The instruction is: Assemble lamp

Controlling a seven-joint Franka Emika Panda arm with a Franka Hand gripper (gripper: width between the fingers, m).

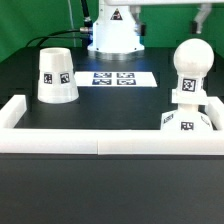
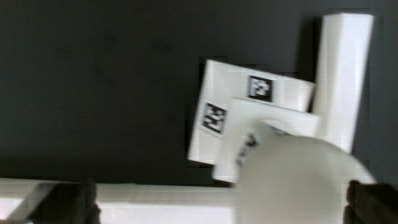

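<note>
Here, the bulb (image 1: 191,66) stands seated in the base (image 1: 186,122); the shade (image 1: 56,76) waits well apart on the tabletop (image 1: 110,105). Fetching it seemingly comes next; the end effector is open.

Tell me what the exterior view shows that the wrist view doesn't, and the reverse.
Only the exterior view shows the shade standing apart on the table at that view's left, the marker board and the arm's pedestal. Only the wrist view shows the base from above, with the tags on its top face. Both show the bulb upright on the base by the white rails. The tool's jaws can be seen open in both.
</note>
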